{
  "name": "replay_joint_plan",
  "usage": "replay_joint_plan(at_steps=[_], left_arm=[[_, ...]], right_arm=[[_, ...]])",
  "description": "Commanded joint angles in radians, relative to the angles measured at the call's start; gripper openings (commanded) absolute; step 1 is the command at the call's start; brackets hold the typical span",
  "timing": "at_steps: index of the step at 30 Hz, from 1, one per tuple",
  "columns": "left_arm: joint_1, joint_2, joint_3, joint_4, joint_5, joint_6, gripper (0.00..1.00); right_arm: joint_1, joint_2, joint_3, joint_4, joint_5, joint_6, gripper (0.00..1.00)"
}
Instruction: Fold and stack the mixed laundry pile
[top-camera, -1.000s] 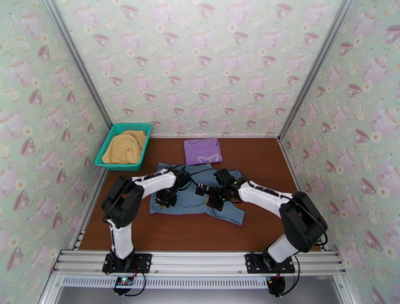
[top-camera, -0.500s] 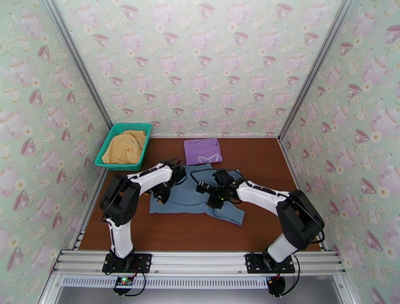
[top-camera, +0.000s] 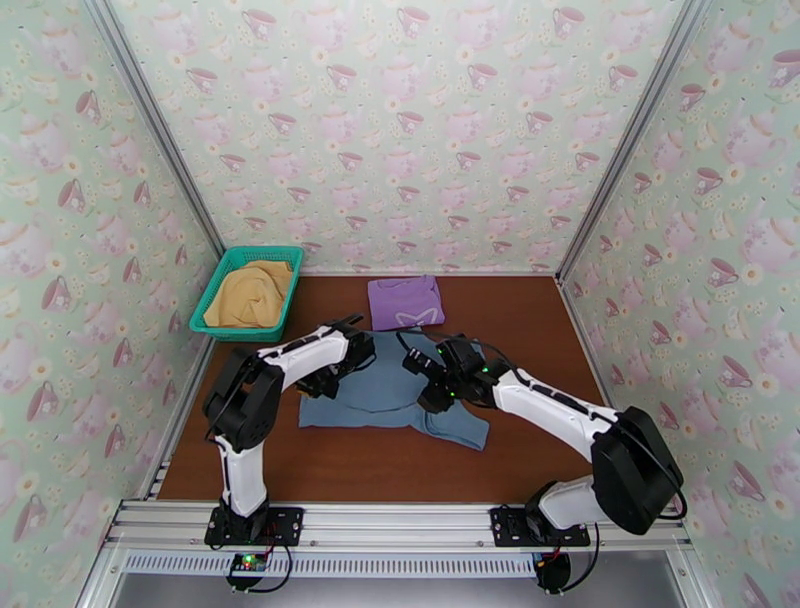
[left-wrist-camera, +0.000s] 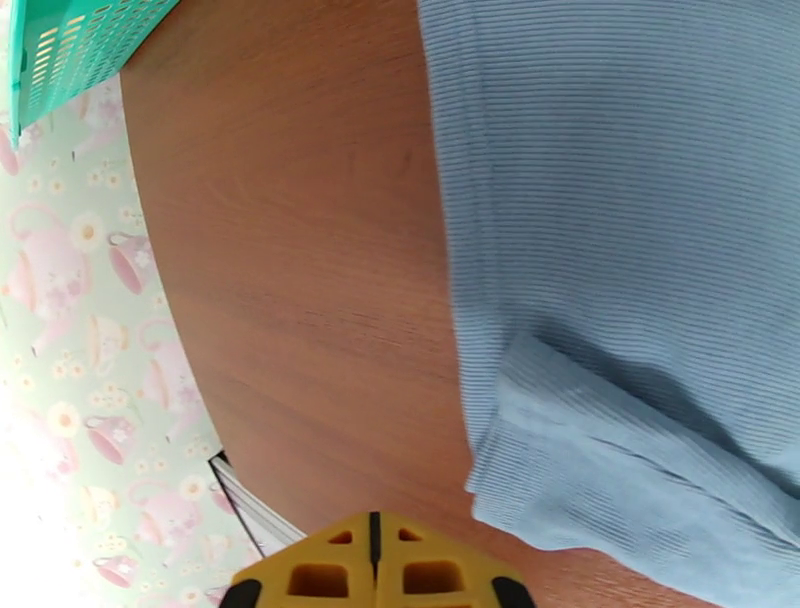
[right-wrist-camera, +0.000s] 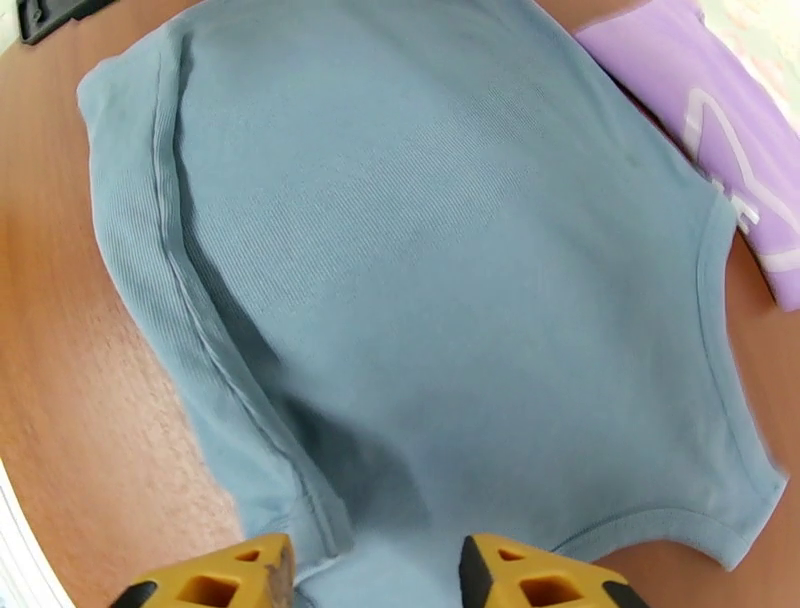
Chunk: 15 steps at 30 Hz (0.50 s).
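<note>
**Grey-blue garment lying spread between the two arms**

The left gripper's (left-wrist-camera: 374, 572) yellow fingertips are pressing flat against each other with nothing between them. They are hovering over bare wood just beside the hemmed corner of the ribbed grey-blue cloth garment (left-wrist-camera: 620, 250).

The right gripper's (right-wrist-camera: 375, 585) yellow fingertips are standing apart, poised over the same garment near a raised fold. Whether they are touching the fabric cannot be told.

That garment is lying spread out in the middle of the brown wooden table (top-camera: 520, 330), with both arms reaching in over it from either side.

Just beyond it, the folded lilac-purple shirt with a white print (top-camera: 404, 302) is sitting at the far edge of the table.

The crumpled mustard-yellow cloth garment (top-camera: 250, 295) is resting inside the teal plastic mesh basket (top-camera: 262, 252) at the far left corner.
</note>
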Motion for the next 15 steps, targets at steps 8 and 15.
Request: replay_joint_plan(at_steps=[8,15], left_arm=[[-0.063,-0.136,-0.074,0.141,0.247,-0.037,0.0],[-0.034,-0.048,-0.112,0.202,0.246,-0.079,0.0]], right_arm=[[0.029,0.043,-0.001,0.003,-0.233,0.587,0.0],[0.035,0.165,-0.028,0.049,-0.265,0.681,0.0]])
